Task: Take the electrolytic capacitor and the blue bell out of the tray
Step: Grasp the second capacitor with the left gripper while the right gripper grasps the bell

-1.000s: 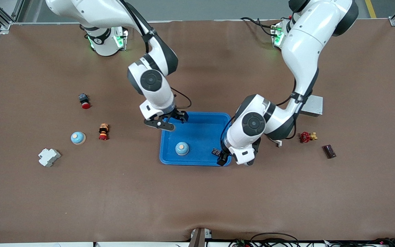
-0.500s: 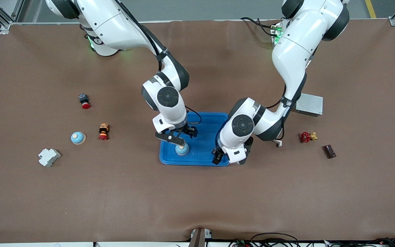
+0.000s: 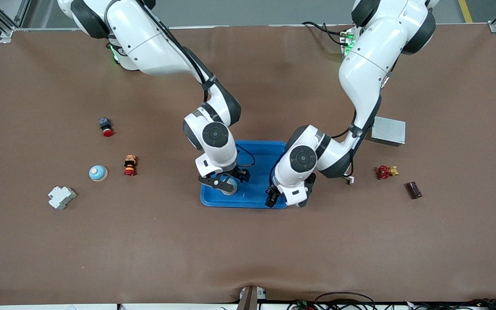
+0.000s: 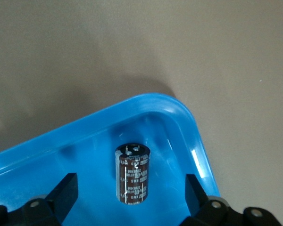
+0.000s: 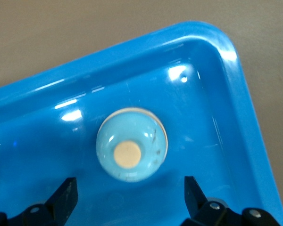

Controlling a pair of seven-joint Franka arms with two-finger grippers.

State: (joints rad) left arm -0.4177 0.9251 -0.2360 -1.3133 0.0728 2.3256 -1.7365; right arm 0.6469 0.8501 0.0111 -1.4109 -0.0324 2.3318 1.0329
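Descending both arms into tray [image 3: 254, 148]: right gripper [image 5: 129, 200] spread over blue bell [image 5: 131, 143], left gripper [image 4: 129, 197] spread over electrolytic capacitor [image 4: 132, 174]. Centre each, then close.

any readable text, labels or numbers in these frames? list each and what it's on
None can be quoted.
Electrolytic capacitor in the tray: pale print runs down its dark sleeve, too blurred to read.
Blue bell in the tray: no print, only small dark scuffs.
Right arm's base: a small round mark, too small to read.
Grey metal box, white block, dark brown block: no text visible.
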